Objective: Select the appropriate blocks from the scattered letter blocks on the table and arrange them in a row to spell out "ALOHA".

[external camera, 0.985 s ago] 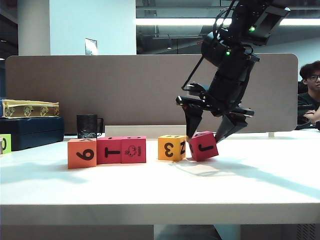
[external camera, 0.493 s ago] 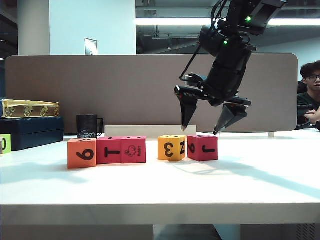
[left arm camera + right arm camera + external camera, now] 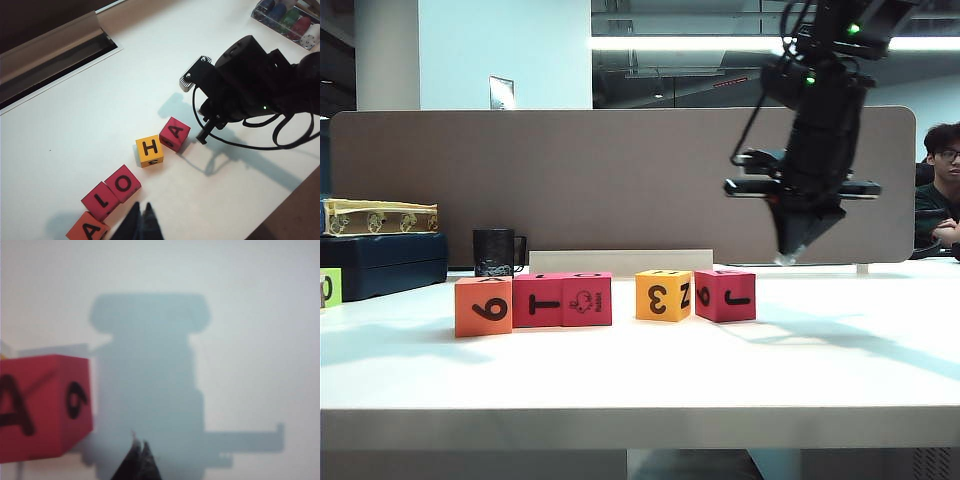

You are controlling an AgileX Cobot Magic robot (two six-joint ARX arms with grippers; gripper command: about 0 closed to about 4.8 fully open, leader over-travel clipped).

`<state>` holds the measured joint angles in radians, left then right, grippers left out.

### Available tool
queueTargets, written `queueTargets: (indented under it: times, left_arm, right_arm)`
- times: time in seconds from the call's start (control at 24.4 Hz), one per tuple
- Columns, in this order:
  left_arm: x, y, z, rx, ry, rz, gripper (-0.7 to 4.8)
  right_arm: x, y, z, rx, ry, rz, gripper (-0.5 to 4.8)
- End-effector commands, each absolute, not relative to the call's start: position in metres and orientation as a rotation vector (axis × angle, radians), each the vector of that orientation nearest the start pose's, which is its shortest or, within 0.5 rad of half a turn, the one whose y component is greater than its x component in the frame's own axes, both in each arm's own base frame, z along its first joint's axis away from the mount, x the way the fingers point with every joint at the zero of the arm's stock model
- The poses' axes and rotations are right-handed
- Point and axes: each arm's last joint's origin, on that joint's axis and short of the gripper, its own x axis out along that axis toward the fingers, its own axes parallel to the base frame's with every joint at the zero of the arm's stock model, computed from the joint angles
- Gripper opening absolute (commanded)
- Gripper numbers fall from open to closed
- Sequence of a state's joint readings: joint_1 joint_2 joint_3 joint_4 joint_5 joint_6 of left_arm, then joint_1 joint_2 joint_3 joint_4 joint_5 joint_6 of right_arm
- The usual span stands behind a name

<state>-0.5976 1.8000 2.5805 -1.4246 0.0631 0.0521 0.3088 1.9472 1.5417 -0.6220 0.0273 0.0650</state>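
Blocks [image 3: 150, 151] spell ALOHA; right pincer [image 3: 792, 252] closed above, left pincer [image 3: 141, 222] closed.

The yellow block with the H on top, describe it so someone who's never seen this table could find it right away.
On the white table, five blocks stand in a row. The yellow block is fourth from the left in the exterior view, just past a small gap and touching the last red block. It is the only yellow one.

Right gripper [image 3: 790, 256] beside letter blocks [image 3: 605, 297]

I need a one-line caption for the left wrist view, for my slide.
Five letter blocks spell ALOHA in a row on the white table; the shut right gripper hovers beside the final A, and the left gripper is shut.
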Motion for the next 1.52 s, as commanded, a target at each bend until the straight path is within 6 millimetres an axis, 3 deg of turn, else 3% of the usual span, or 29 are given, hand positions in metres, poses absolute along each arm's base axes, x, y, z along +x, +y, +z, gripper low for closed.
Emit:
queueTargets:
  times: [0.04, 0.37, 0.99, 1.52]
  left_arm:
    - [0.237, -0.164, 0.52, 0.218, 0.595, -0.658, -0.06]
    - [0.237, -0.164, 0.519, 0.218, 0.6, -0.658, -0.06]
    - [0.237, -0.164, 0.52, 0.218, 0.6, -0.659, -0.06]
    - [0.237, -0.164, 0.519, 0.219, 0.605, -0.659, -0.06]
  right_arm:
    - [0.397, 0.126, 0.222, -0.111, 1.029, 0.226, 0.17]
    - [0.404, 0.139, 0.197, -0.068, 1.076, 0.334, -0.01]
    - [0.411, 0.146, 0.198, -0.04, 0.991, 0.381, -0.01]
    - [0.408, 0.178, 0.198, -0.037, 0.92, 0.504, -0.01]
